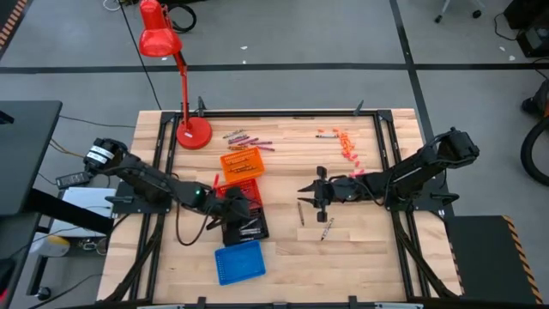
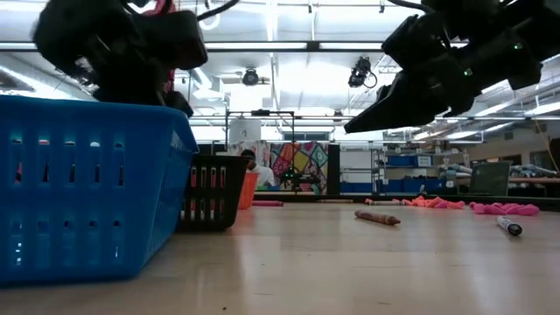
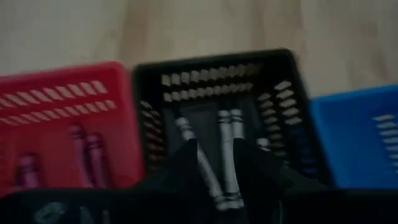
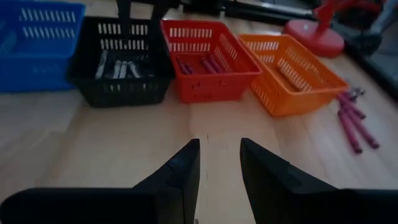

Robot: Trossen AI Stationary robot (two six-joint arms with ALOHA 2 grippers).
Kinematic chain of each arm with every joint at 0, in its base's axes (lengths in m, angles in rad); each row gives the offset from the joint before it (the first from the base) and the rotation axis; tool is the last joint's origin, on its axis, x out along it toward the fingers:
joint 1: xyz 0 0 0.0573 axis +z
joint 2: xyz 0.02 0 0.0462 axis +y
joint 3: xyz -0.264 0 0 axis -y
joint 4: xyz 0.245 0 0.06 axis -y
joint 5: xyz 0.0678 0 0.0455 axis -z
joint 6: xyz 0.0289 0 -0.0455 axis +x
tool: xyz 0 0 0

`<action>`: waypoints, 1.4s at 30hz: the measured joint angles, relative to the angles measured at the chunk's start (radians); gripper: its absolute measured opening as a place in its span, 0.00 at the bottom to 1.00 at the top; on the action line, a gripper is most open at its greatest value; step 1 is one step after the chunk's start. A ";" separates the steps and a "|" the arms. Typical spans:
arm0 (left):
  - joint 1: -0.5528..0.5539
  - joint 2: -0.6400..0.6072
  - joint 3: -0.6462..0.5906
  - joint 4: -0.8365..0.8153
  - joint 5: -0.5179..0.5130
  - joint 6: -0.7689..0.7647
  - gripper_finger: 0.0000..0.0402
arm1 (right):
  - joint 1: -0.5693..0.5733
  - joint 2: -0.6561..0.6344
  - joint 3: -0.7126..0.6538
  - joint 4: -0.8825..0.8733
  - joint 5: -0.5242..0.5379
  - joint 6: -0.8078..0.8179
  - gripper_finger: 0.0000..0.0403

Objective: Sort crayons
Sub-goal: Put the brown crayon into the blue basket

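Hovering over the black tray (image 1: 244, 225) at lower centre-left of the high view, the left gripper (image 3: 216, 163) has its fingers parted w/ nothing between them; in its wrist view grey-white crayons (image 3: 225, 146) lie on the tray floor right below the tips. Right gripper (image 4: 219, 163) sits at centre of the high view, above bare table, fingers parted a moderate way and empty. Crayons are spread out: maroon ones (image 4: 207, 65) in the red tray (image 4: 205, 56), a few in the orange tray (image 1: 242, 162), a maroon group (image 1: 249, 138) loose on the wood just above the orange tray, a pinkish-orange scatter (image 1: 346, 148) at upper right of the table, and two or three strays (image 1: 327, 228) just below the right gripper. Blue tray (image 1: 239, 261) at bottom centre looks empty as far as can be told. Red lamp (image 1: 182, 81) stands at upper left. Handling, judged: crayons are light, stiff, waxy w/ paper wrap, so they roll easily and could snap or skid if pinched at an end; best taken across the mid-length, fingers square to the stick, approaching from above. Clustered ones need a singled-out stick or neighbours get dragged. Sorting looks partway done, w/ plenty left loose.
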 joint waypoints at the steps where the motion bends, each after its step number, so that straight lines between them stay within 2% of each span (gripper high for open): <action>1: 0.009 0.000 0.000 0.001 -0.009 0.013 0.29 | -0.002 0.000 0.000 0.000 -0.005 0.021 0.29; 7: 0.046 0.001 0.000 0.006 -0.016 0.049 0.29 | 0.022 0.000 0.002 -0.059 -0.009 0.131 0.29; 10: 0.048 0.001 0.000 0.059 -0.016 0.112 0.29 | 0.052 0.000 0.033 -0.148 0.003 0.183 0.29; 16: 0.053 0.001 0.000 0.167 -0.024 0.249 0.29 | 0.120 0.000 0.097 -0.328 0.133 0.317 0.29; 22: 0.077 0.001 0.000 0.227 -0.111 0.302 0.29 | 0.191 0.000 0.098 -0.335 0.236 0.448 0.29; 29: 0.115 0.001 0.000 0.234 -0.135 0.307 0.29 | 0.268 0.005 0.099 -0.336 0.323 0.561 0.29; 32: 0.129 0.001 0.000 0.238 -0.135 0.308 0.29 | 0.292 0.062 0.146 -0.386 0.346 0.596 0.29; 37: 0.148 0.001 0.000 0.265 -0.134 0.309 0.29 | 0.301 0.230 0.321 -0.573 0.348 0.643 0.29; 42: 0.150 0.001 0.000 0.274 -0.139 0.309 0.29 | 0.294 0.337 0.444 -0.704 0.392 0.736 0.29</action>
